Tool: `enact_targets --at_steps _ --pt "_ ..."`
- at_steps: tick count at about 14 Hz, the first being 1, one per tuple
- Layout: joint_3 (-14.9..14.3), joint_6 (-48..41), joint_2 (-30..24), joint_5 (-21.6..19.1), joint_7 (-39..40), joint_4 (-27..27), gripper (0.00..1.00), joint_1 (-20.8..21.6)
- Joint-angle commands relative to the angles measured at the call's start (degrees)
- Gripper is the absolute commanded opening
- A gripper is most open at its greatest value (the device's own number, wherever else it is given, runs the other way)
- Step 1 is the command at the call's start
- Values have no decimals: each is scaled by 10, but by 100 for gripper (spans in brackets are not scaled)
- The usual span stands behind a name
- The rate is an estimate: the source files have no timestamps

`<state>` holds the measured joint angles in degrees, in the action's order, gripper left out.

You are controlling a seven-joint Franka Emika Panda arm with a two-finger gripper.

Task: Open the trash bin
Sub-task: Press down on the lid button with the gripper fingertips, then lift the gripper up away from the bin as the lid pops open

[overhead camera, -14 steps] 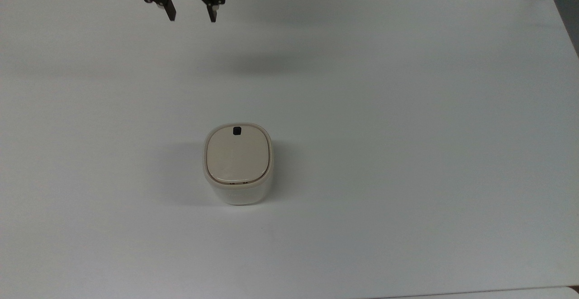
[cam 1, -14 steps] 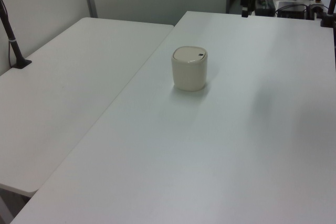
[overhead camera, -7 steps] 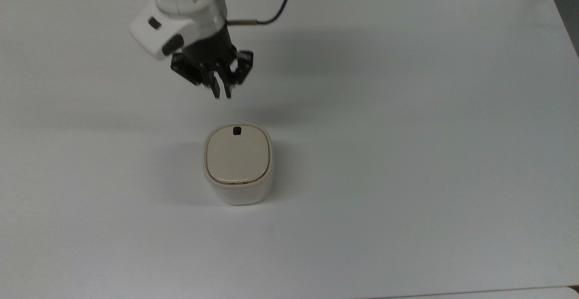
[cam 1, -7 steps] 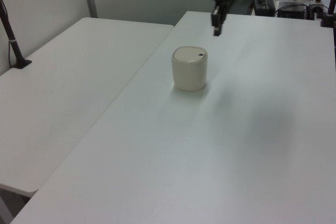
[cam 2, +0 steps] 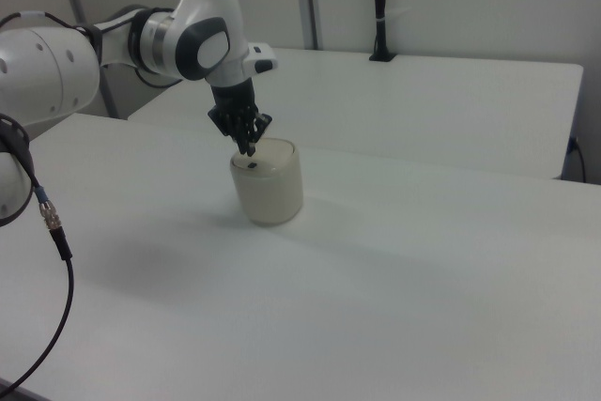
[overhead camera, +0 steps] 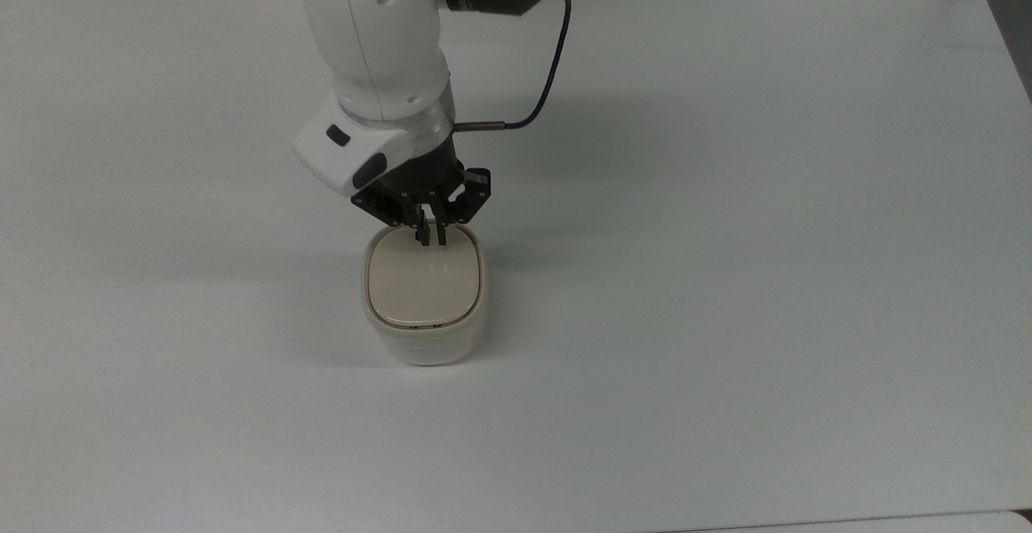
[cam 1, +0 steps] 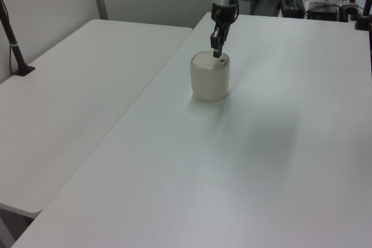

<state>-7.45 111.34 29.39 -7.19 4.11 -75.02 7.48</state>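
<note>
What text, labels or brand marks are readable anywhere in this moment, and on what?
None readable.
The trash bin: beige lid bears no print. A faint mark low on its white front wall in the top view is too blurred to read.
The arm and tool: no legible logo or number.
The table: plain white, no markings.

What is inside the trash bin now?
Its contents cannot be seen: the beige lid lies closed on the trash bin. The shut gripper hangs over the lid's far edge in the top view.
</note>
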Motion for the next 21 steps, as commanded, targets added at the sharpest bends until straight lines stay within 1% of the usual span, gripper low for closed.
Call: enact_targets --at_steps 1,3,4,6,7,8,9,10,11,12,13,15,17,21 --pt "-9 8 30 -5 -2 15 13 10" --pt "-7 9 31 8 -2 11 13 10" --pt "-7 7 27 8 -3 11 13 10" --pt "-6 -1 -19 5 -4 6 13 8" --pt "-9 -26 -56 5 -6 -15 16 7" --pt "-9 -51 -81 8 -5 -27 20 5" --pt "-10 -95 -118 9 -1 -50 29 3" --pt "-11 -116 -145 10 -1 -70 44 -2" --pt "-11 -128 -174 13 0 -90 63 -6" --pt "-11 -134 -203 26 -1 -110 78 -7" --pt "-11 -138 -227 41 -4 -128 100 -8" --pt "-10 -161 -261 71 -5 -154 100 -6" --pt "-10 -166 -294 73 -4 -190 100 -5" --pt "-11 -176 -307 73 1 -195 100 -9"
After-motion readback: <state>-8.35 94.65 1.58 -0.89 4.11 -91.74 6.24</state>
